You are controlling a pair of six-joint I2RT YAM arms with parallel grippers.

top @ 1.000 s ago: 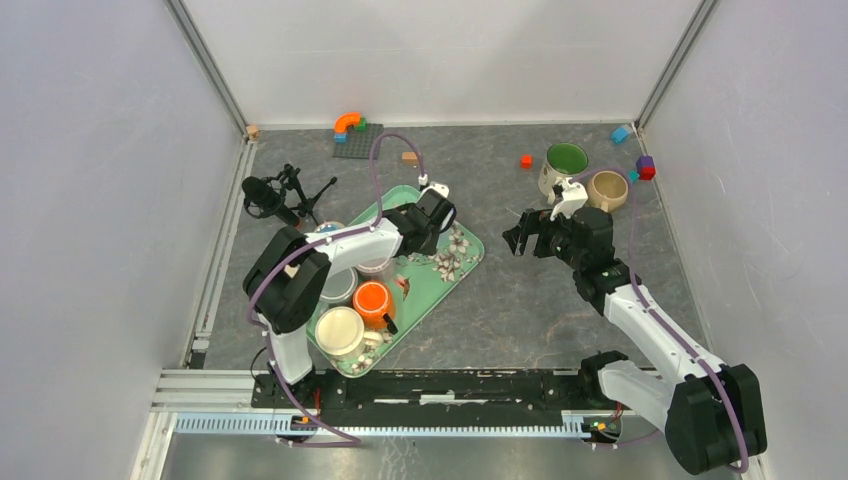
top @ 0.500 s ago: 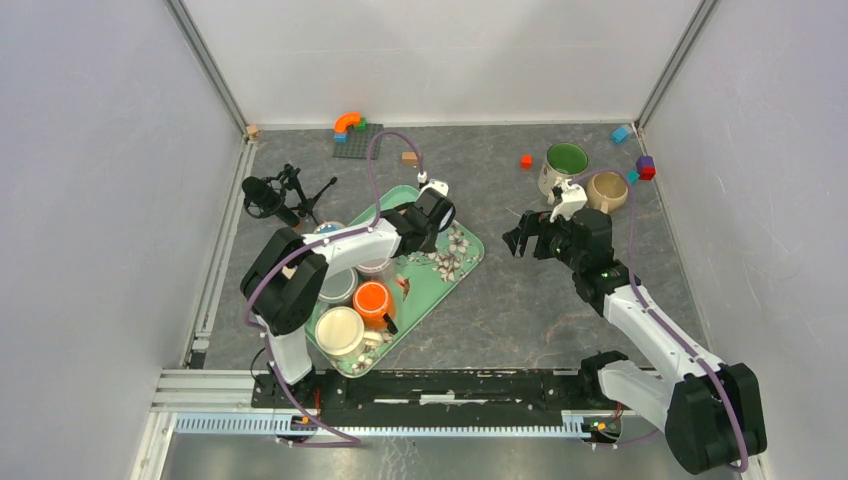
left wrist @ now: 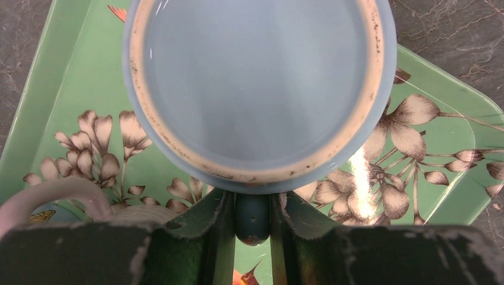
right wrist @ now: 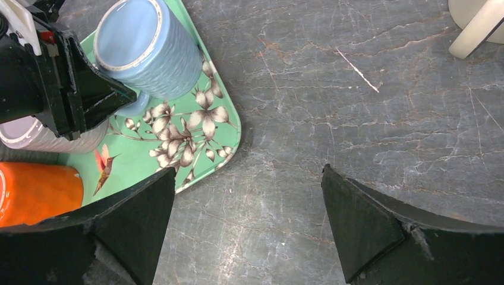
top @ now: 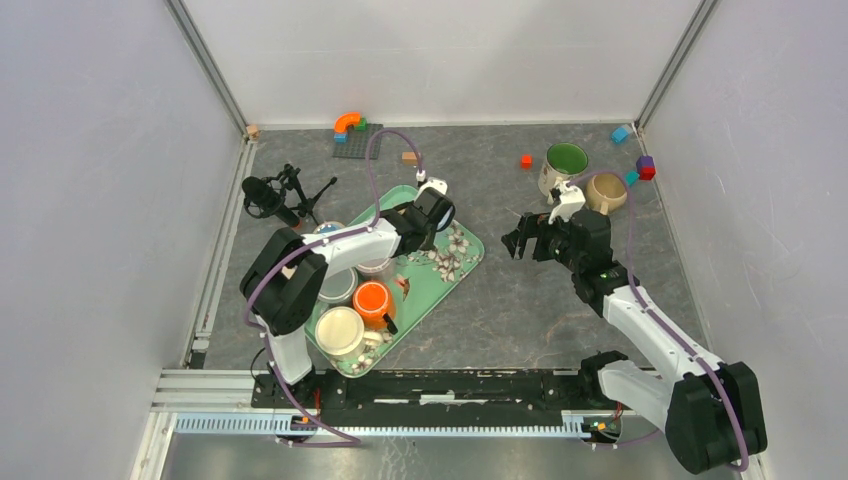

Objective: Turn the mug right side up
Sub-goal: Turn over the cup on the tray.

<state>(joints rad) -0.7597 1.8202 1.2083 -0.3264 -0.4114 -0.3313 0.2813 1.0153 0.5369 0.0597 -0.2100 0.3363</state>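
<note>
Clamping the handle (left wrist: 252, 228) of the upturned mug (left wrist: 255, 83) on the tray (left wrist: 71, 89), left gripper (left wrist: 251, 205) has a narrow hold; on rotation the mug may swivel, slip, or strike the white cup (left wrist: 59, 193). Right gripper (right wrist: 249, 219) hangs spread, empty.

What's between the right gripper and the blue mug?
Right wrist view: between the right gripper and the blue mug lie only bare table and the corner of the green tray the mug stands on.
</note>
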